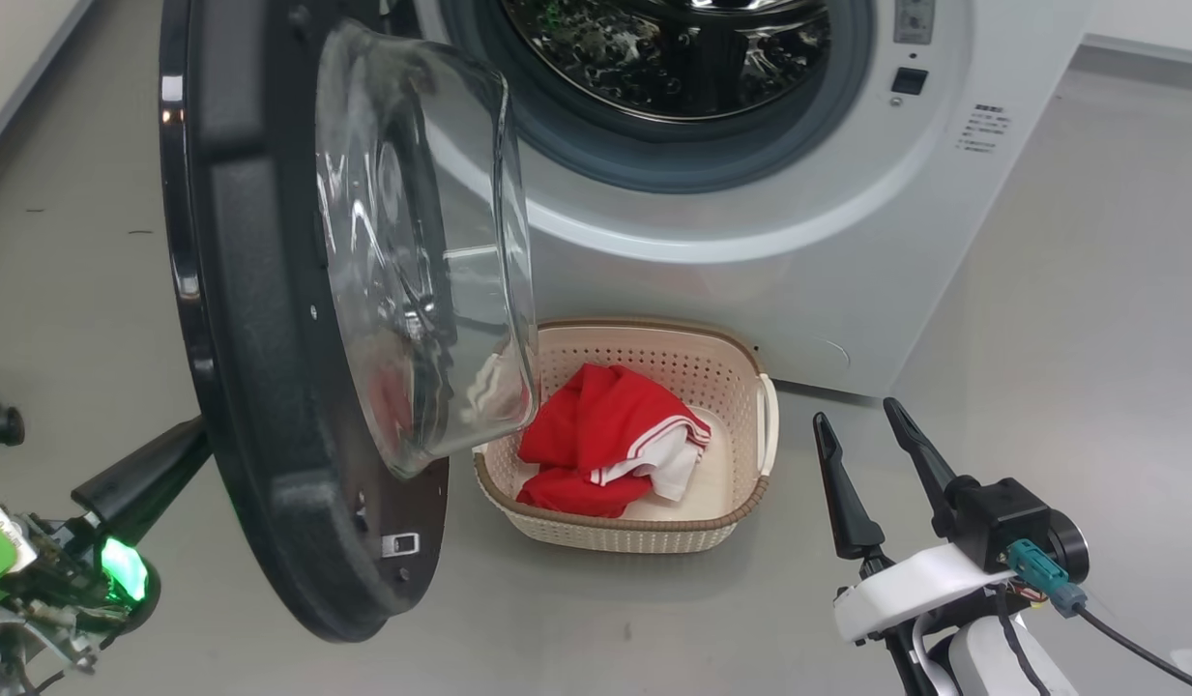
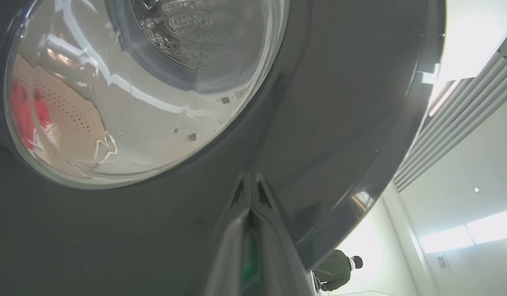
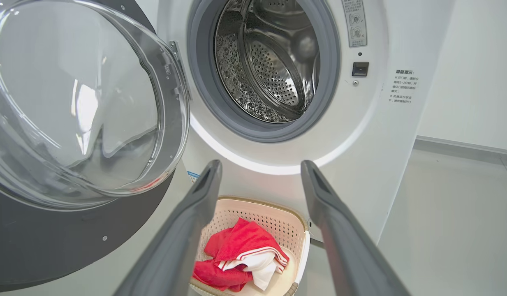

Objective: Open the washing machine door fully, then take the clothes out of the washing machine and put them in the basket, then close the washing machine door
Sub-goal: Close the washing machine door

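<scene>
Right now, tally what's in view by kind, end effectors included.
Washing machine: 1
Washing machine door: 1
Basket: 1
Heap of red clothes: 1, garments not countable
End effectors: 2 (left end effector shut, right end effector open)
Person: 1
Total: 7

Washing machine door [image 1: 257, 387]: top cut off by the head view's upper edge. It hides the tips of the left pincer [image 1: 182, 448], and its glass bowl [image 1: 421, 251] covers the left end of the basket [image 1: 741, 435]. Printed notice [image 1: 987, 126] on the washing machine [image 1: 750, 290]: too small to read.
</scene>
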You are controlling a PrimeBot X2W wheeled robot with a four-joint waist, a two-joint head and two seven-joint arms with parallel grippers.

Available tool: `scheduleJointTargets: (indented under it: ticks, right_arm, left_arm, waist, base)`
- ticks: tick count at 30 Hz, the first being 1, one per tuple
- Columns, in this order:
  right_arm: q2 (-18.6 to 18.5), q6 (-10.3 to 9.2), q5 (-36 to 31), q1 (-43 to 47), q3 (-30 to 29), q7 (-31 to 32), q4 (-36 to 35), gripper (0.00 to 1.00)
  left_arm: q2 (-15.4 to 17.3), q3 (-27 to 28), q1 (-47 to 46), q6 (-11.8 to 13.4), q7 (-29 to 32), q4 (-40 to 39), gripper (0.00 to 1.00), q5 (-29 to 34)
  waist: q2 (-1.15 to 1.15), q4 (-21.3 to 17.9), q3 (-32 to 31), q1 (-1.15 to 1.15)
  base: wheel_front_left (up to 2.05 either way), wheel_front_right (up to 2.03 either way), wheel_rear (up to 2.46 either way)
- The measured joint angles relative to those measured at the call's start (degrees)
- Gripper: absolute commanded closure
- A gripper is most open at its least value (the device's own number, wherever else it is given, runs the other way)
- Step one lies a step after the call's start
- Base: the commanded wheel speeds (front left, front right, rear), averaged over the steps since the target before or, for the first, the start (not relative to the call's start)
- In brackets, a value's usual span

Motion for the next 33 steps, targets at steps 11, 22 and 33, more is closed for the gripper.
scheduleJointTargets:
  ticks: [11, 22, 33]
  right_arm:
    - [0.0, -0.10, 0.0, -1.1, 0.3, 0.0, -0.5, 0.00]
    - [0.0, -0.18, 0.2, -3.1, 0.9, 0.0, -1.7, 0.00]
    - [0.0, -1.13, 2.5, -5.2, 2.1, 0.0, -3.3, 0.00]
  left_arm:
    - [-1.8, -0.5, 0.9, -0.5, 1.7, -4.6, 1.00, -1.5]
    - [-3.1, -2.2, 1.0, -0.5, 2.3, -7.6, 1.00, -2.0]
    - [-3.7, -3.5, -1.5, -0.5, 2.3, -8.7, 1.00, -2.0]
  waist:
    - [0.00, -5.8, 1.7, 0.00]
    - [0.00, -11.5, 4.5, 0.00]
    - [0.00, -15.8, 8.7, 0.00]
  base:
    - [0.00, 0.00, 0.00]
    - [0.00, 0.00, 0.00]
    - [0.00, 0.00, 0.00]
